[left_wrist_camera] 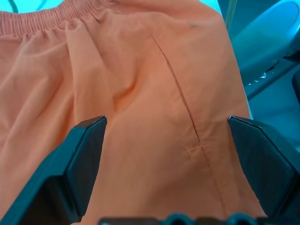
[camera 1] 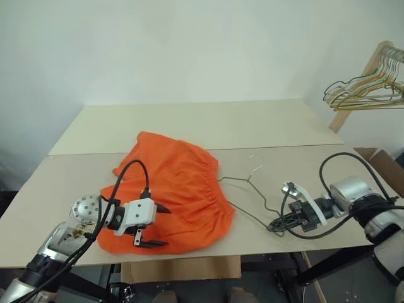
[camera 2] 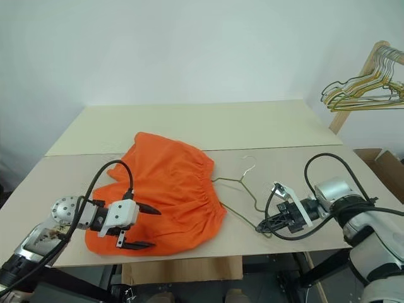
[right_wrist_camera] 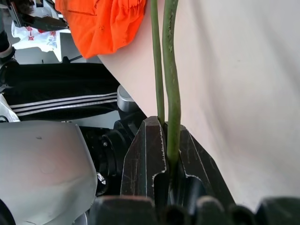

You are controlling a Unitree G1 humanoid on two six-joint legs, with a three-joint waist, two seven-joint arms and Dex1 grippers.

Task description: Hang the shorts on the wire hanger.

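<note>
Mid-table, a touch toward the near edge: the shorts (camera 1: pixel 177 196), bright orange, spread flat w/ the gathered waistband on the side facing 3 o'clock, fabric rumpled toward the far corner. One leg hem reaches right to the table's front lip at about 7 o'clock of the heap.

Just beside the waistband, at 3 o'clock from the shorts, lies the wire hanger (camera 1: pixel 249 199): thin olive-grey wire, hook curling up toward 12 o'clock, one shoulder running under or against the waistband edge, can't tell which. The other shoulder runs down toward 4 o'clock, straight into the right gripper (camera 1: pixel 278 223).

Right gripper: fingers pinched tight on the wire. Wrist cam confirms it, two green strands rising out from betw. the closed black pads.

Left gripper (camera 1: pixel 154 225) sits over the near-left part of the shorts, approx 8 o'clock of the heap, fingers spread wide, nothing held. Its wrist cam looks down on orange cloth and a seam betw. the two parted fingers (left_wrist_camera: pixel 82 164).

Underneath it all, the table (camera 1: pixel 208 126), pale beige, two boards w/ a seam across. Far off at 2 o'clock, a bunch of hangers (camera 1: pixel 366 91), gold and dark wire, hanging on a wooden rack (camera 1: pixel 369 69) by the wall.
</note>
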